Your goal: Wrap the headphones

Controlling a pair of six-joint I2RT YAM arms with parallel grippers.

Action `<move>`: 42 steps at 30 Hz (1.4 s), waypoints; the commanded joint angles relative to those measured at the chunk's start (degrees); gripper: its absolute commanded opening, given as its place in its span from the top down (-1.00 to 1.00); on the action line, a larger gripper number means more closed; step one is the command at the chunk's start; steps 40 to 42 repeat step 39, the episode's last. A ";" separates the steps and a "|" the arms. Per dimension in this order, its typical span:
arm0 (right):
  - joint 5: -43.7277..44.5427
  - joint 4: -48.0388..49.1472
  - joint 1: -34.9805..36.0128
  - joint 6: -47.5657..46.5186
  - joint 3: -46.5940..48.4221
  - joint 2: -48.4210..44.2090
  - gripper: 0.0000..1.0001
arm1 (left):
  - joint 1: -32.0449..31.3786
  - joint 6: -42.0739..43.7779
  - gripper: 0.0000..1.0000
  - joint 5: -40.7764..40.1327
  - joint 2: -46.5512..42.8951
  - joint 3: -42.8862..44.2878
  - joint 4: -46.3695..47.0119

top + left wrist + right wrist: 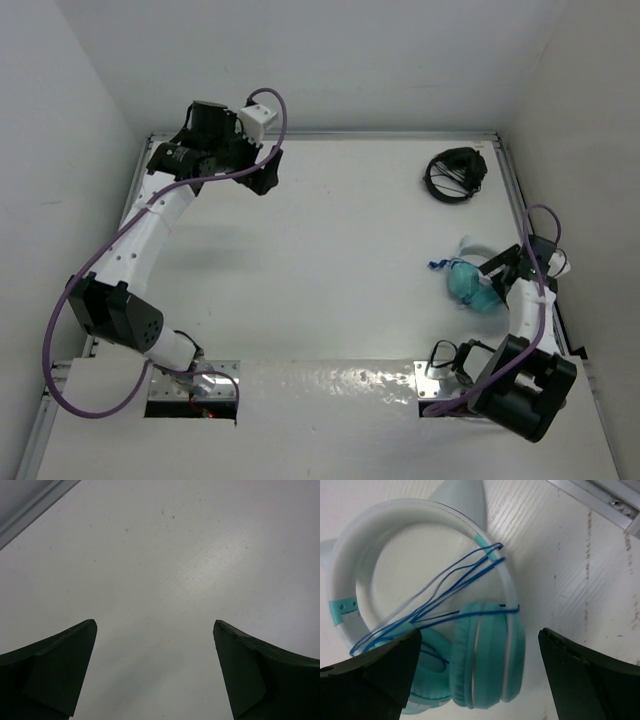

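Observation:
The teal headphones (468,280) lie on the white table at the right. In the right wrist view their ear cups (487,655) sit side by side under a pale headband (350,555). The thin blue cable (455,577) runs in several strands across the band and cups. My right gripper (477,672) is open, its fingers on either side of the ear cups and just above them, gripping nothing. My left gripper (155,665) is open and empty over bare table at the far left (262,176).
A pair of black headphones lies at the back right. An aluminium rail (600,500) edges the table to the right of the headphones. Another rail (30,507) runs near the left gripper.

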 commanded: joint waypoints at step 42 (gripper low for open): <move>7.99 -24.82 6.40 -1.26 9.37 -52.84 -0.98 | 10.21 -2.43 -0.99 -8.12 -9.73 -33.04 18.11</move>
